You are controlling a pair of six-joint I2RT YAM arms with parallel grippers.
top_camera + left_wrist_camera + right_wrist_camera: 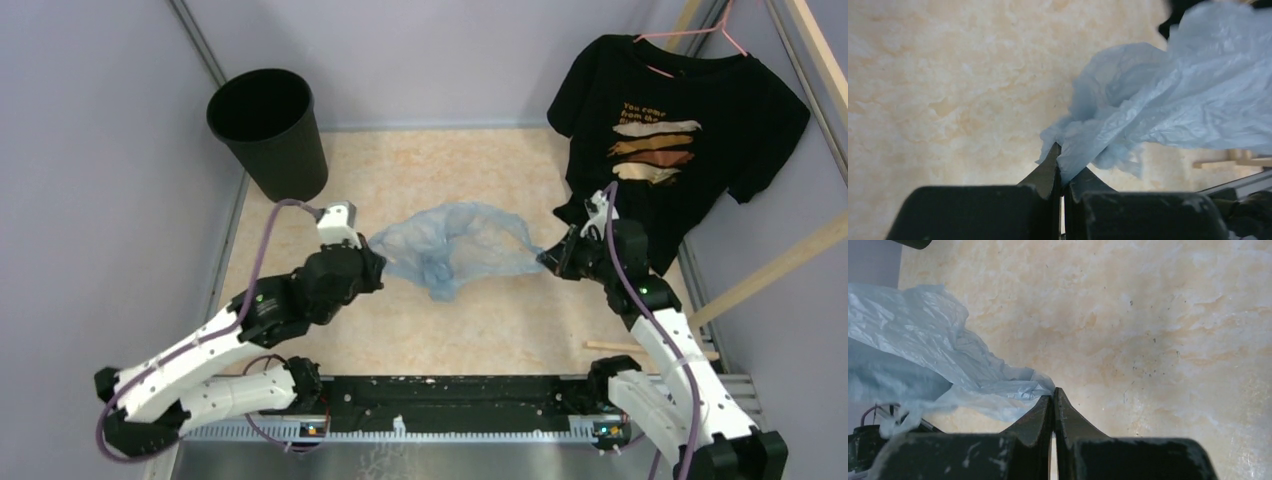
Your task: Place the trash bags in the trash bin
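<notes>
Top external view: the light-blue trash bag [455, 245] hangs stretched between the two arms over the middle of the marbled table [480, 335], with the left gripper [375, 262] at its left end and the right gripper [548, 258] at its right end. The black trash bin [270, 130] stands upright at the far left corner, well apart from the bag, its mouth open. A black printed T-shirt [670, 140] hangs at the far right behind the right arm. Left wrist view: the claw is pressed together on a bunched corner of the crinkly plastic, which spreads up and to the right. Right wrist view: the claw is closed, with a thin edge of the bag pinched at its tips and the rest trailing off to the left.
</notes>
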